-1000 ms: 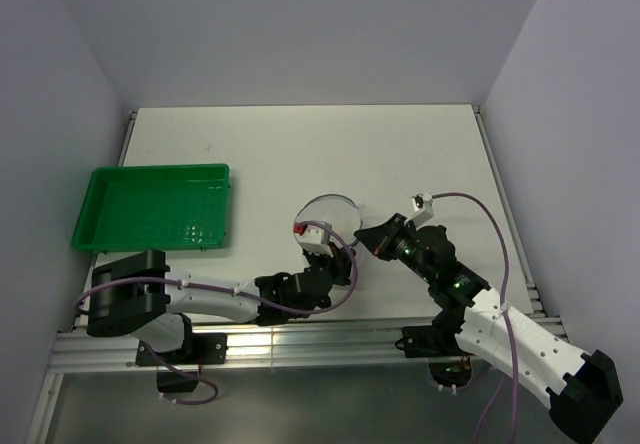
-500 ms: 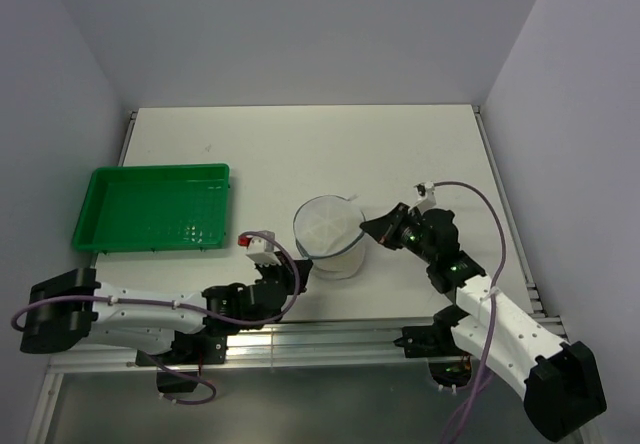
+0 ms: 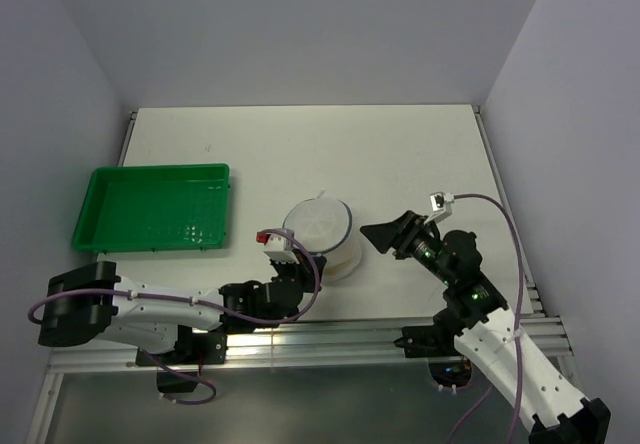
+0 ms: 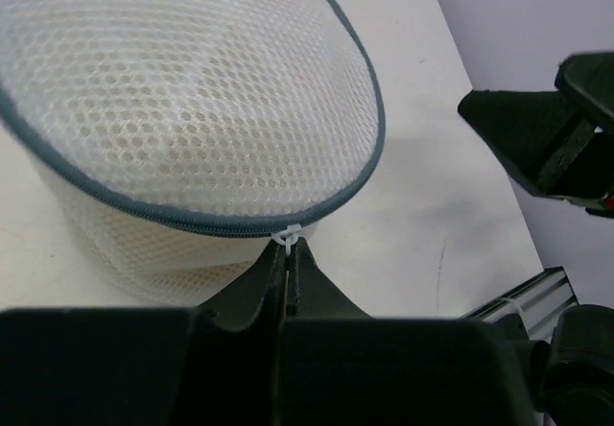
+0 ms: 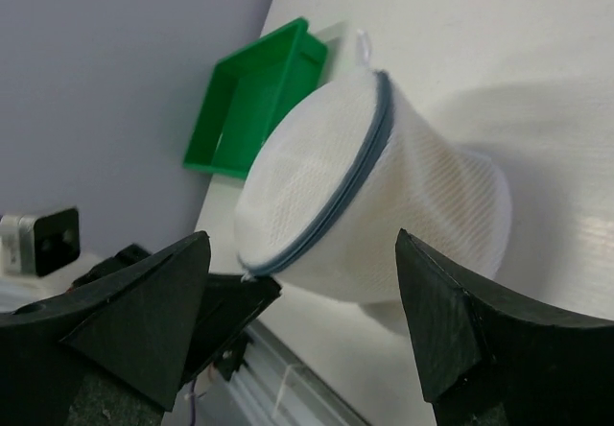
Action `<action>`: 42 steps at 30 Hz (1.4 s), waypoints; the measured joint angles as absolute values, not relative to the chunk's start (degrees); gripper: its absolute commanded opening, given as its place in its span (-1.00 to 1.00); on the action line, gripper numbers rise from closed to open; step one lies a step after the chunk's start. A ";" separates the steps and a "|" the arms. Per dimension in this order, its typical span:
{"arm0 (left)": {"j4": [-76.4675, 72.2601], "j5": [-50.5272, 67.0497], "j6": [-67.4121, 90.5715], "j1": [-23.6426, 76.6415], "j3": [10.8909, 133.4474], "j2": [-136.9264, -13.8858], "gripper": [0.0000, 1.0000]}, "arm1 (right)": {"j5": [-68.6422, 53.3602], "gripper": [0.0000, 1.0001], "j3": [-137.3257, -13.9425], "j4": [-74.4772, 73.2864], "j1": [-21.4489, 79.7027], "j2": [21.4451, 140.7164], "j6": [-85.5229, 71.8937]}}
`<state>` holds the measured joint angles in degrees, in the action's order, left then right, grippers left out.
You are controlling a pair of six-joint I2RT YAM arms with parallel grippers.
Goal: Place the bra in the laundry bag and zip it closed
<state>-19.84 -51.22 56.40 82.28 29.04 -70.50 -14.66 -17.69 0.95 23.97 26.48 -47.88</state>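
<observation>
White mesh, blue-trimmed: the laundry bag (image 3: 322,232) sits near the middle of the surface (image 3: 300,144), puffed into a drum and tipped, with its round lid turned toward the far-left. The green tray (image 3: 155,170) lies well apart on the left and holds nothing I can make out. No bra lies loose anywhere. A dull yellowish tint shows through the mesh in the left wrist view, which is likely the bra inside, though its shape cannot be told. The left gripper (image 4: 288,258) is closed tight, pinching the small white zipper pull (image 4: 287,236) at the near edge of the lid. The right gripper (image 3: 375,232) stands wide apart and holds nothing, just off the bag's right side and not touching it. The zipper trim (image 4: 369,148) reads as one unbroken line around the arc in view, so the zip looks nearly or fully run. The far side is hidden, so I cannot confirm it. If any travel is left, the pull should follow the curve of the trim and stay low, not lift away, because the bag is light and would likely drag or roll with the tug. Steadying the far wall with the free gripper would give the pull something to work against. The mesh must also stay out of the teeth.
</observation>
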 measured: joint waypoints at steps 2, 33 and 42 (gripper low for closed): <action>-21.47 -50.76 55.51 82.35 29.82 -71.70 -1.00 | -14.50 0.67 -17.41 -1.34 26.09 23.29 -48.60; -25.61 -47.35 53.36 83.26 32.47 -76.82 -0.99 | -9.37 -1.00 -17.69 8.54 38.96 39.40 -51.77; -17.34 -50.17 59.37 83.50 25.43 -65.80 -1.00 | -18.11 -1.00 -17.78 8.99 26.09 40.86 -49.41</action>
